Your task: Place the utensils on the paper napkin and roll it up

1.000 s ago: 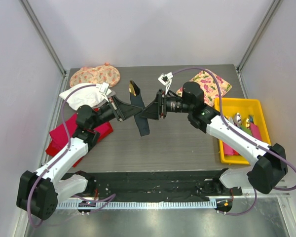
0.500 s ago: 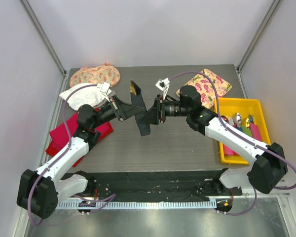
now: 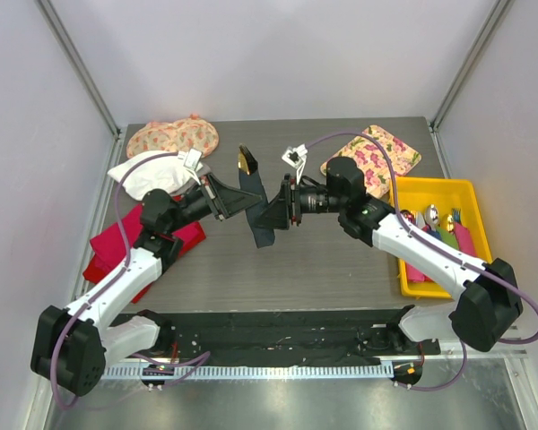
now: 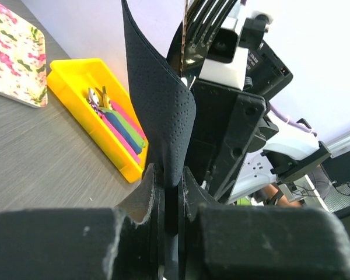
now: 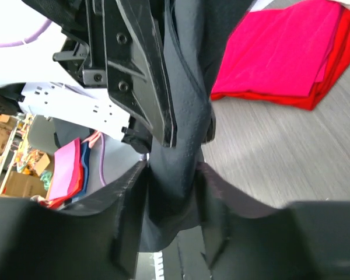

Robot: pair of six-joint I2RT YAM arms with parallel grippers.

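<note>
The paper napkin (image 3: 262, 235) is a dark, rolled-up strip held off the table between both arms. A tan-gold utensil (image 3: 244, 161) sticks out of its upper end; fork tines (image 4: 207, 20) show in the left wrist view. My left gripper (image 3: 249, 202) is shut on the napkin (image 4: 163, 111) from the left, its jaws pinching the fold (image 4: 170, 186). My right gripper (image 3: 269, 215) is partly open around the same napkin (image 5: 181, 134) from the right, both fingers loose around the paper (image 5: 172, 186). The two grippers nearly touch. The rest of the utensils is hidden inside the roll.
A yellow tray (image 3: 471, 193) with coloured cutlery stands at the right. A floral cloth (image 3: 377, 152) lies at the back right. A round floral cloth (image 3: 170, 137) and a white cloth (image 3: 152, 170) lie at the back left, and a red cloth (image 3: 108, 255) at the left.
My right gripper has moved a little lower. The napkin roll stays held in the left gripper; the left arm has hardly moved.
</note>
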